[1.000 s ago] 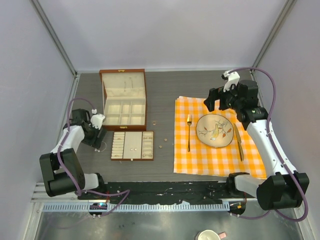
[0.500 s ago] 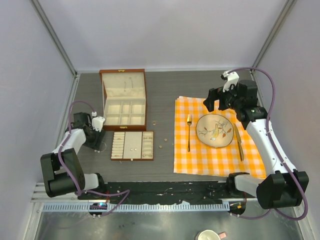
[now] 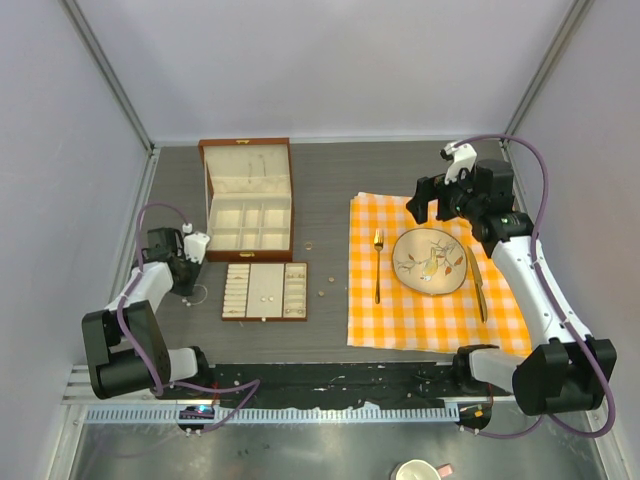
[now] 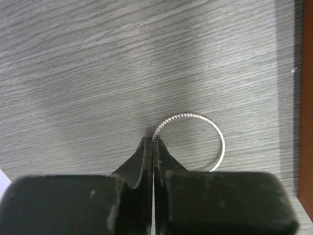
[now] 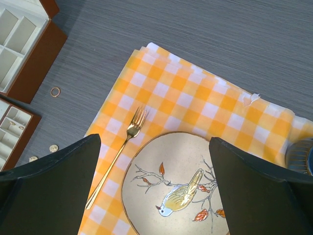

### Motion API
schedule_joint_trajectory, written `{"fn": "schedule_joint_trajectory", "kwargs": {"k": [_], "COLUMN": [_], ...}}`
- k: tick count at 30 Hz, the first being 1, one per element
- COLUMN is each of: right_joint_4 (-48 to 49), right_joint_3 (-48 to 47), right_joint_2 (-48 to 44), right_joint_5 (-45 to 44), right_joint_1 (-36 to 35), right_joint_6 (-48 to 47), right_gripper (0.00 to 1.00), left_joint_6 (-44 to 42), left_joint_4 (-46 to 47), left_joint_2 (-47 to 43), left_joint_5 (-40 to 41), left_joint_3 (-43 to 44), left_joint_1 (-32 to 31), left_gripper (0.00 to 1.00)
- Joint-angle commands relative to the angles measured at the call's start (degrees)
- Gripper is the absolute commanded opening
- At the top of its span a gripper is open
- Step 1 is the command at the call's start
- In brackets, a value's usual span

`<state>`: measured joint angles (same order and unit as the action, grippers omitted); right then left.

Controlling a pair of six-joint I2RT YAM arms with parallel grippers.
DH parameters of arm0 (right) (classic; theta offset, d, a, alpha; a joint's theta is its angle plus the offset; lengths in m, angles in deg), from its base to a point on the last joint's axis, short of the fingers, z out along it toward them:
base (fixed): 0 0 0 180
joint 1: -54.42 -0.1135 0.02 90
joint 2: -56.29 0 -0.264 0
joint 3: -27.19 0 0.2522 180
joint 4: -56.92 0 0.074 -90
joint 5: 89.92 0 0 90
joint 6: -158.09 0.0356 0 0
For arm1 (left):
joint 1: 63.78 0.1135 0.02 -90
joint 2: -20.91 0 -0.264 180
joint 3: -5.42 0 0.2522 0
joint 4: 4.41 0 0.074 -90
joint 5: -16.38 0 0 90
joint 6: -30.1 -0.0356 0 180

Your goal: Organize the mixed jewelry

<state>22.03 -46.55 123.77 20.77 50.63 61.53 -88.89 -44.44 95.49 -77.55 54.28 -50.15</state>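
Moved since a second ago: left gripper, lower over the table. Right arm unchanged.

Left gripper. Fingers pressed together with their tips at the tabletop, nipping the near-left rim of the silver hoop bracelet. The remainder of the hoop lies flat on the wood grain, ahead of the tips and to their right. Farther right in the wrist view is a brown wooden edge; which case it belongs to cannot be told. Overhead, beyond the gripper, sits a flat tray with small pieces in its cream compartments, too small to identify. Behind the tray is an open wooden box, lid up.

Right gripper. Jaws spread wide, holding nothing, hanging above the place setting.
- Directly below, between the fingers: bird-painted plate.
- Just left of the plate: gold fork, tines pointing away from the gripper.
- Under both: orange-and-white checked cloth.
- Off the cloth, out past the left finger: one gold ring on bare table near the box corner.
- Closer to that finger: two small gold studs beside the tray corner.
- On the plate's other side, seen overhead only: gold knife.
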Motion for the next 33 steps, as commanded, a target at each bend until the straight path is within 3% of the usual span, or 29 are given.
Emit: {"fn": "schedule_joint_trajectory", "kwargs": {"k": [1, 7, 15, 24, 31, 33], "right_joint_4": [1.35, 1.17, 1.17, 1.17, 1.17, 1.09], "right_joint_3": [-1.54, -1.54, -1.62, -1.71, -1.89, -1.89], "right_joint_2": [-0.07, 0.19, 0.89, 1.95, 3.09, 3.27], "right_joint_5": [0.58, 0.67, 0.49, -0.47, -1.53, -1.7], "right_joint_1": [-0.16, -0.08, -0.16, -0.16, -0.08, -0.16], "right_joint_6": [-0.64, -0.73, -0.81, -0.9, -0.9, -0.9], "right_gripper": [1.0, 1.0, 1.0, 1.0, 1.0, 1.0], "left_joint_6": [-0.1, -0.45, 1.74, 9.92, 13.17, 13.87], "left_joint_4": [1.56, -5.02, -16.89, -15.93, -8.12, -7.05], "left_joint_2": [0.04, -6.99, -12.45, -3.23, 4.86, 8.53], "left_joint_5": [2.6, 1.56, -4.68, -9.26, -1.54, -1.0], "left_joint_3": [-1.08, 2.26, 14.46, 29.59, 34.33, 35.65], "left_joint_1": [0.43, 0.52, 0.35, -1.93, -12.82, -13.1], "left_gripper": [0.0, 0.0, 0.0, 0.0, 0.0, 0.0]}}
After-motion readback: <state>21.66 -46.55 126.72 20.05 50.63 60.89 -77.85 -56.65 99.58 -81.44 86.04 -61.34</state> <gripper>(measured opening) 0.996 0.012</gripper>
